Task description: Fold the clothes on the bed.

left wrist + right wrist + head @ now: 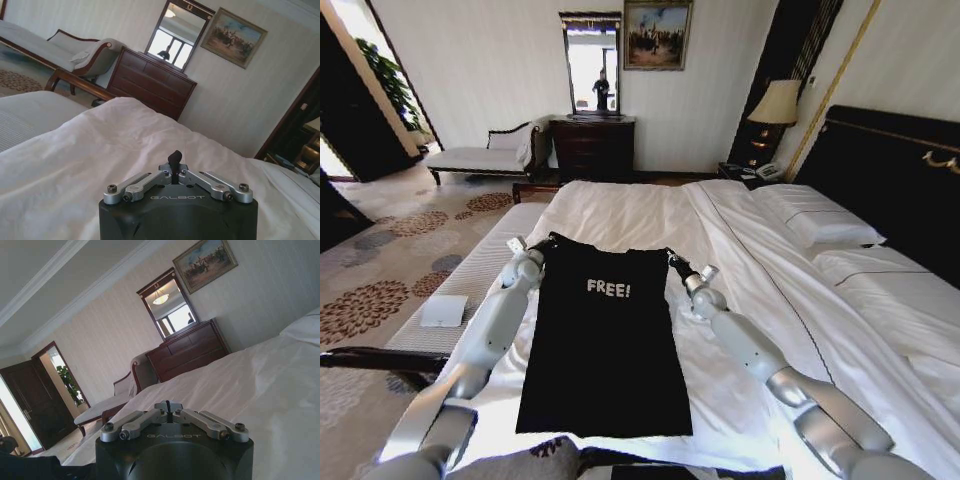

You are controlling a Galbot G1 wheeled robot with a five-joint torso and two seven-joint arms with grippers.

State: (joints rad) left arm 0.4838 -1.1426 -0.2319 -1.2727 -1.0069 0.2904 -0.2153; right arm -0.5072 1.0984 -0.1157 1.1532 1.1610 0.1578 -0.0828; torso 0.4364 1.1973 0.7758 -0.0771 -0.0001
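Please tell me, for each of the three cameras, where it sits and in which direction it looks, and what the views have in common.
Head view: from the robot's head, down onto the bed; T-shirt between the left gripper and right gripper, both arms showing.
Left wrist view: low over the duvet, towards the dresser; left gripper shut.
Right wrist view: low, tilted, towards the same dresser; right gripper shut.
All share the dresser, mirror and painting.

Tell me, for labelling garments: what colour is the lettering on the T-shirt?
White, on the black T-shirt; the head view shows it best.
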